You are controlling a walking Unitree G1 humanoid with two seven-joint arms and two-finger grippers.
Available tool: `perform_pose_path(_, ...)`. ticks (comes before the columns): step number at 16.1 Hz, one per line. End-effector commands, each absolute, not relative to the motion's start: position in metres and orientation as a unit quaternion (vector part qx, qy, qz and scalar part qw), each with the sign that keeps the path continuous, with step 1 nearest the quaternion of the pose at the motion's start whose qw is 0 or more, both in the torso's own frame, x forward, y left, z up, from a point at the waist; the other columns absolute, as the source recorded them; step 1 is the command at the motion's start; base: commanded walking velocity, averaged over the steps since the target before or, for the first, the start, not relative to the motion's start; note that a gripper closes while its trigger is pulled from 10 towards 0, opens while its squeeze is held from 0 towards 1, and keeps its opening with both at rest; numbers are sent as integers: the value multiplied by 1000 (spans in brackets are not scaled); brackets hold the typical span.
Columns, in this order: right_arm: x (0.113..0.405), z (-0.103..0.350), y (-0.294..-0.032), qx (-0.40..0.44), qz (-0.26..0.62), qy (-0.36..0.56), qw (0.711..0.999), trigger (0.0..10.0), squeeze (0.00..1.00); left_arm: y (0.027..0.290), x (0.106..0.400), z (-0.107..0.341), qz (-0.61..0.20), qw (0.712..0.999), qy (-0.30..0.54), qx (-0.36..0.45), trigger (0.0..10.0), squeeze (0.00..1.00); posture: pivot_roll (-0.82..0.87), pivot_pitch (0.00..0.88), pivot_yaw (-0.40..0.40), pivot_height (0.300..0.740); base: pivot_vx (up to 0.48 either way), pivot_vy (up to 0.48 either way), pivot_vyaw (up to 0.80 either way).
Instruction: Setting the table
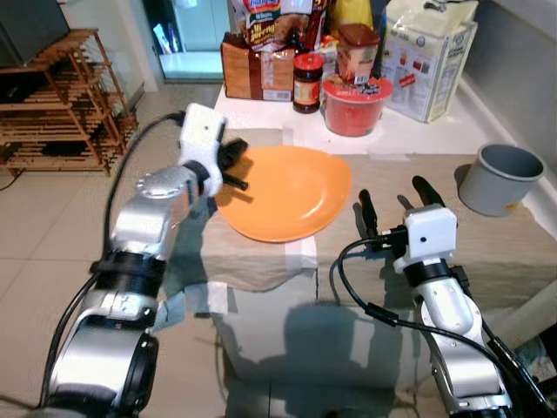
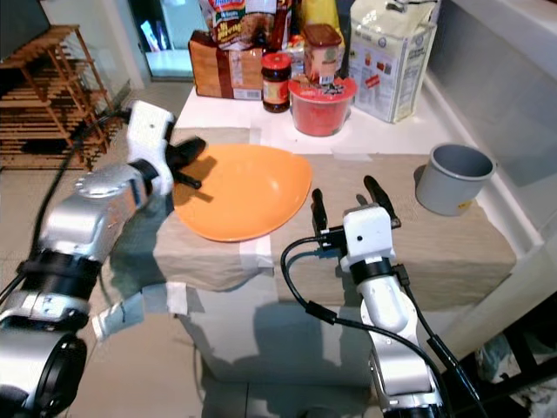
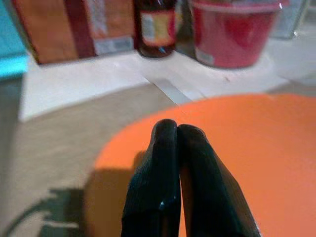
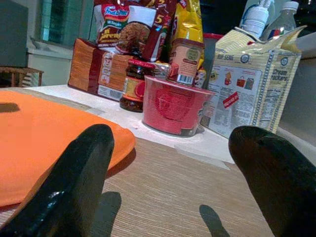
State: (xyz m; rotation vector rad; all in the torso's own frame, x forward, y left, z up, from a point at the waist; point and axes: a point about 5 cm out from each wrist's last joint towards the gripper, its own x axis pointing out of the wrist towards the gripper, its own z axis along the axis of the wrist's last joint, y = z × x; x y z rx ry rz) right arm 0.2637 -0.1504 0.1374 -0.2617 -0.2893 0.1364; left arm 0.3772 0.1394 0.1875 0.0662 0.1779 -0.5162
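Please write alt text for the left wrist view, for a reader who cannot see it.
The left gripper, its two black fingers pressed together, hangs over the rim of an orange plate on a beige cloth. Behind stand a red tub and a dark jar.

1. Left arm [image 1: 144, 252]: brushed silver shell in rounded segments, black bands at the joints, large round black joint cap at the lower end.
2. White boxy wrist module [image 1: 203, 132] with a small dark dot on its face; black cable looped from it along the arm.
3. Left gripper [image 1: 237, 171]: two long black fingers, glossy and finely ribbed.
4. Right arm [image 1: 457, 335]: silver shell, black collar below the white wrist housing [image 1: 431, 232].
5. Black cables looped beside the forearm.
6. Right gripper [image 1: 396, 197]: two long black fingers with rounded tips.
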Motion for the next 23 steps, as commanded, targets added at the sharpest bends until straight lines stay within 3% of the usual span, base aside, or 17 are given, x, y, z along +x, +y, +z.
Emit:
perform_pose_path(1,263,141,-148,-127,72,-151,978,10000,0,133,379,188,-273,956,104,27,10000,0,-112,0,73,736,0,0,0)
perform_pose_path(8,262,139,-148,-127,75,-145,978,10000,0,112,378,182,-306,917,245,-77,10000,0,-118,0,69,736,0,0,0)
perform_pose_path(15,263,137,-148,-127,78,-138,979,10000,0,104,367,183,-323,897,299,-41,10000,0,-111,0,65,736,0,0,0)
perform_pose_path(23,263,136,-148,-129,82,-130,980,10000,0,82,330,176,-376,869,319,-44,10000,0,-99,0,55,736,0,0,0)
